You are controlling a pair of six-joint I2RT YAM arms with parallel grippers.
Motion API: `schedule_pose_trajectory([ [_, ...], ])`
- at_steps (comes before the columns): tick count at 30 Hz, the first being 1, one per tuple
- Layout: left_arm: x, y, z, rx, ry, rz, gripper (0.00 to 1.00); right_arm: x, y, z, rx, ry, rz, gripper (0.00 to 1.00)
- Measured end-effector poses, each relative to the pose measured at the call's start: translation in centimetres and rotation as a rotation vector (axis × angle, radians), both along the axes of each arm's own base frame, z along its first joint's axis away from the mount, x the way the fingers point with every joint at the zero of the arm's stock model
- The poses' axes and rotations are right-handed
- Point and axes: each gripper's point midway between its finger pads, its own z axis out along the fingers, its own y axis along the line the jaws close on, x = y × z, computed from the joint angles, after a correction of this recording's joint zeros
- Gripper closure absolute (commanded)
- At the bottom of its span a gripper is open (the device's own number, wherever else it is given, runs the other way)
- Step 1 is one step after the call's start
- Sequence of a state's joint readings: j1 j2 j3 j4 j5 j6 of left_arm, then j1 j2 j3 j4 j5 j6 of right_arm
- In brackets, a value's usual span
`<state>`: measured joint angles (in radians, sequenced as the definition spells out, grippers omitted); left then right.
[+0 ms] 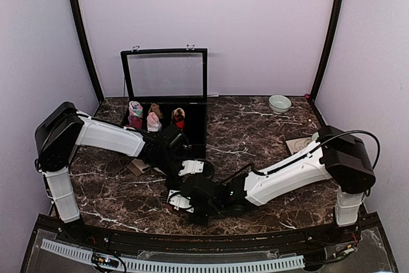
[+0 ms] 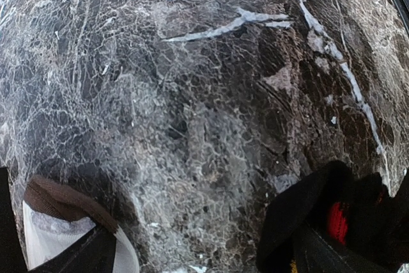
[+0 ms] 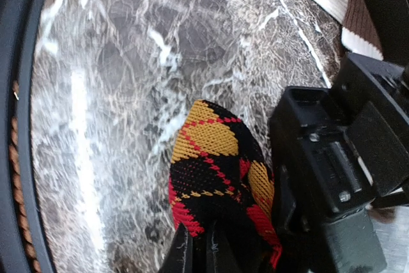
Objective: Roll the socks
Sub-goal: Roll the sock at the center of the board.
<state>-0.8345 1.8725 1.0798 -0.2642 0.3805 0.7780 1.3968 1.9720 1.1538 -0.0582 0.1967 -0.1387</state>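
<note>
With our right tool (image 3: 198, 250) clenched on the black argyle sock (image 3: 214, 164) at the bench's (image 1: 255, 132) near middle and our left tool (image 2: 201, 257) spread wide just beside it, we should pinch firmly and turn slowly for a tight roll.

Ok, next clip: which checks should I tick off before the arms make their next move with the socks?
1. Right gripper shut on the argyle sock: ok, fabric sits pinched at its fingers.
2. Left gripper open and free: ok, jaws wide, nothing between them.
3. Cream sock near the left gripper: ok, it lies by one finger.
4. Room between the two grippers: not ok, in the right wrist view the left gripper's body sits right beside the argyle sock.
5. Argyle sock laid flat for rolling: cannot tell, only one end shows.
6. Box lid up: ok.
</note>
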Motion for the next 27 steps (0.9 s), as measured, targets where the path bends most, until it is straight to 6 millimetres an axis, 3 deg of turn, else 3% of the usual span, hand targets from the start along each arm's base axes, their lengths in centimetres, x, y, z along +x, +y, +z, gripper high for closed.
schedule_pose_trajectory([
  [11,0.1,0.1,0.2,-0.002,0.006,0.011,0.01,-0.2,0.3,-1.0,0.209,0.354,-0.097,1.0],
  [18,2.0,1.8,1.0,0.016,-0.04,0.089,0.01,-0.9,0.9,-1.6,0.331,0.532,-0.174,1.0],
  [23,4.4,3.1,3.1,-0.012,-0.091,0.173,0.01,-1.5,0.9,-1.5,0.386,0.627,-0.214,1.0],
  [27,6.3,4.8,6.5,-0.07,-0.128,0.251,0.01,-1.9,0.6,-1.3,0.414,0.679,-0.232,1.0],
])
